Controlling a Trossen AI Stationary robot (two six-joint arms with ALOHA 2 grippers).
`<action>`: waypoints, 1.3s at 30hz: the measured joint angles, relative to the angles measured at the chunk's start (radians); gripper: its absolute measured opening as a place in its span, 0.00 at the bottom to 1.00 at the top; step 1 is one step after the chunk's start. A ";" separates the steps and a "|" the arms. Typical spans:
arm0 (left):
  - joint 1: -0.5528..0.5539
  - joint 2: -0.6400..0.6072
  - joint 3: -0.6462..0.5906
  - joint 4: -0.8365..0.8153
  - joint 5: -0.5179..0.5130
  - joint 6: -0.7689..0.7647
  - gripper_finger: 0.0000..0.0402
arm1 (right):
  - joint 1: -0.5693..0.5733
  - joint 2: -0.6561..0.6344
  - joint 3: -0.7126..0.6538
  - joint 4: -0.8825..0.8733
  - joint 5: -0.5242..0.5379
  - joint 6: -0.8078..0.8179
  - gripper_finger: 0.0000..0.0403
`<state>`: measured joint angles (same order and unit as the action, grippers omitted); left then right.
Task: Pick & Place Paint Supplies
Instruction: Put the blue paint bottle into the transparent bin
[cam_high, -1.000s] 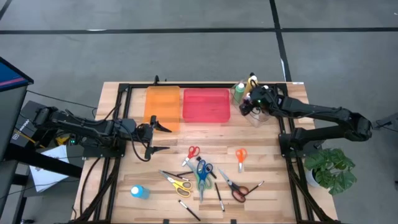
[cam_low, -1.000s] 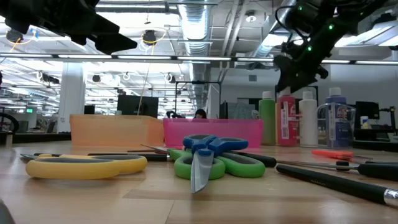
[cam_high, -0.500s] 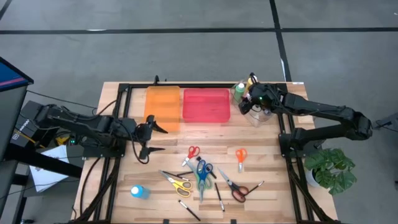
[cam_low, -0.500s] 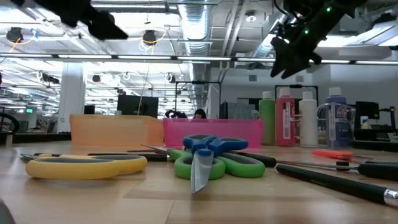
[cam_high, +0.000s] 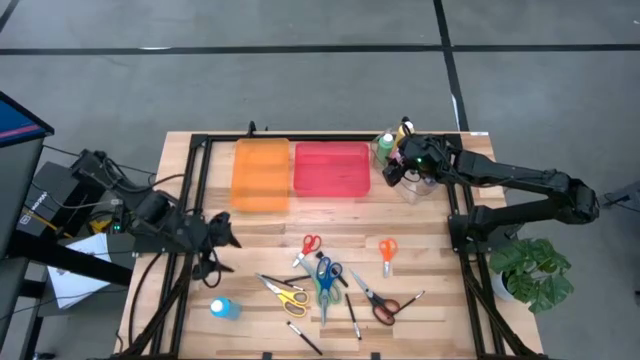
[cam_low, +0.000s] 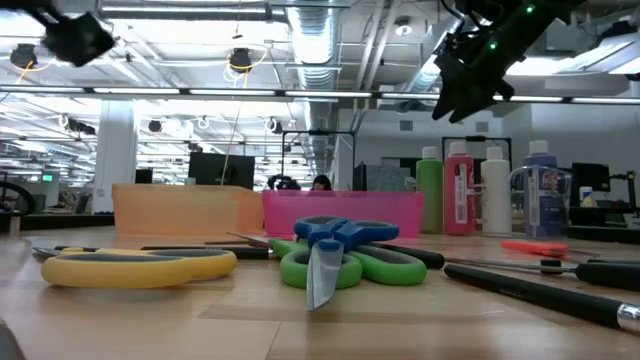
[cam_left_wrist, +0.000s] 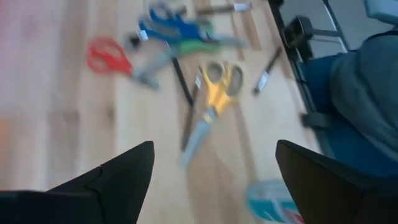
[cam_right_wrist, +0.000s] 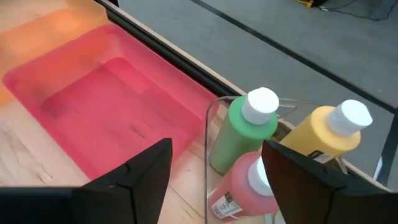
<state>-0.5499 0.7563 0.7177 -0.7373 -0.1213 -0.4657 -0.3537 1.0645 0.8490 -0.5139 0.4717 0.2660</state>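
Observation:
Several scissors lie flat at the table's middle near side: red (cam_high: 308, 246), orange (cam_high: 387, 250), blue and green (cam_high: 325, 278), yellow (cam_high: 288, 296). Thin brushes (cam_high: 352, 318) lie among them. A blue paint bottle (cam_high: 222, 308) lies on its side at the near left. Green (cam_right_wrist: 249, 130), yellow (cam_right_wrist: 333, 134) and pink (cam_right_wrist: 242, 183) bottles stand upright in a clear container (cam_right_wrist: 210, 121) at the far right. My right gripper (cam_high: 395, 170) hangs open above that container. My left gripper (cam_high: 220, 252) hovers open left of the scissors, holding nothing.
An orange tray (cam_high: 261, 172) and a pink tray (cam_high: 332, 168) sit side by side at the table's far edge. A black frame (cam_high: 196, 190) runs along the table's left, right and far sides. A potted plant (cam_high: 535, 272) stands off the right edge.
My left gripper has swung from beside the orange tray toward the table's near left, tipping downward toward the scissors, its fingers still apart. My right gripper has risen a little above the bottles, still open.

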 joint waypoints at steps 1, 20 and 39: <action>-0.023 0.000 0.000 -0.011 0.002 -0.044 0.81 | 0.000 0.000 0.000 0.002 0.000 -0.002 0.61; -0.398 0.030 -0.090 -0.170 0.049 -0.723 0.77 | 0.038 0.000 0.000 0.032 0.000 -0.011 0.61; -0.605 0.337 -0.119 0.075 0.035 -0.722 0.77 | 0.040 0.000 0.000 0.031 0.000 -0.016 0.61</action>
<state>-1.1552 1.0936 0.5991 -0.6618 -0.0859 -1.1873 -0.3141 1.0647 0.8494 -0.4834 0.4717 0.2504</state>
